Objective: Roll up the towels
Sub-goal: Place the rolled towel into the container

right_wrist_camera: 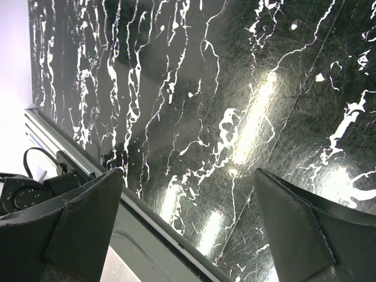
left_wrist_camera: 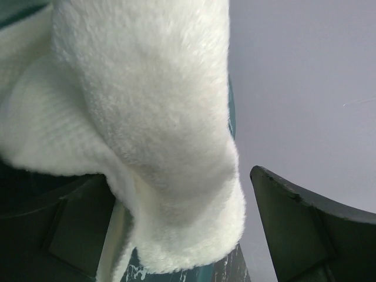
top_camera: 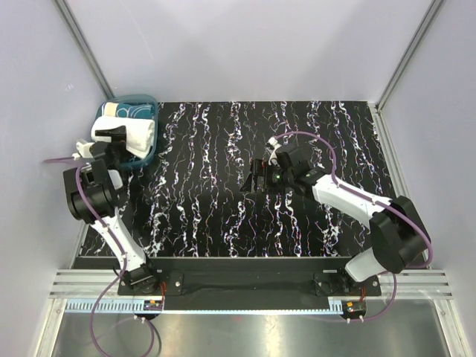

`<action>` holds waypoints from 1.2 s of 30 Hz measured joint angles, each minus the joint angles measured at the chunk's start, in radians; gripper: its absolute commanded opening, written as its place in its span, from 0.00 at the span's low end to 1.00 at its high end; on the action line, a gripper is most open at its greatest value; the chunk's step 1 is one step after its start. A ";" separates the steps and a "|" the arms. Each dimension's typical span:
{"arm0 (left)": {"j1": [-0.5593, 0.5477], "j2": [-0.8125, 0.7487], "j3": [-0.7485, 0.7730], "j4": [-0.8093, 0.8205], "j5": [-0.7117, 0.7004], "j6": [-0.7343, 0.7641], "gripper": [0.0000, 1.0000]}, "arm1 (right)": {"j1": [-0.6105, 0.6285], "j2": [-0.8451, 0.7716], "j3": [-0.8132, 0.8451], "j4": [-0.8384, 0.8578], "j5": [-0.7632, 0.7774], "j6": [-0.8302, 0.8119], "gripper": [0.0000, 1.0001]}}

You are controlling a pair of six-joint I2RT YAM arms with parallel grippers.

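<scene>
White towel [left_wrist_camera: 158, 117] over mostly hidden tub [top_camera: 154, 111]

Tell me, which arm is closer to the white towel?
Left. The left arm is right at the white towel; the right arm is far off over the table.

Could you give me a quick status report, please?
Left gripper open over large white terry towel, in translucent teal plastic tub. Right gripper open above black marbled table. Nothing blocking.

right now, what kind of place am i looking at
Likely a robot test cell: a black marbled table boxed in by white panels on aluminium posts, two arms bolted at its edge.
</scene>
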 measured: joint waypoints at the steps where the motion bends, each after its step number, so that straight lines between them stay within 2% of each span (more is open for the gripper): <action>1: 0.010 -0.020 -0.004 -0.018 0.000 0.001 0.99 | 0.000 -0.007 -0.003 -0.001 0.000 0.000 1.00; 7: 0.059 -0.144 -0.002 -0.196 0.001 0.020 0.97 | 0.000 -0.085 -0.014 -0.012 0.009 0.000 1.00; 15: 0.066 -0.208 0.051 -0.435 0.013 0.050 0.96 | 0.000 -0.169 -0.030 -0.050 0.028 -0.008 1.00; 19: 0.068 -0.294 0.051 -0.512 0.036 0.108 0.97 | 0.000 -0.206 -0.031 -0.076 0.055 -0.031 1.00; 25: 0.052 -0.503 0.014 -0.540 0.170 0.244 0.99 | 0.000 -0.265 -0.030 -0.103 0.072 -0.069 1.00; 28: 0.012 -0.653 -0.051 -0.594 0.187 0.344 0.99 | 0.000 -0.278 -0.029 -0.105 0.062 -0.074 1.00; 31: -0.059 -0.816 -0.129 -0.676 0.128 0.457 0.99 | 0.000 -0.296 -0.029 -0.106 0.041 -0.071 1.00; 33: -0.145 -0.937 -0.198 -0.695 0.023 0.549 0.99 | 0.000 -0.320 -0.029 -0.105 0.034 -0.070 1.00; 36: -0.308 -1.113 -0.356 -0.594 -0.135 0.719 0.99 | 0.000 -0.369 -0.029 -0.105 0.021 -0.069 1.00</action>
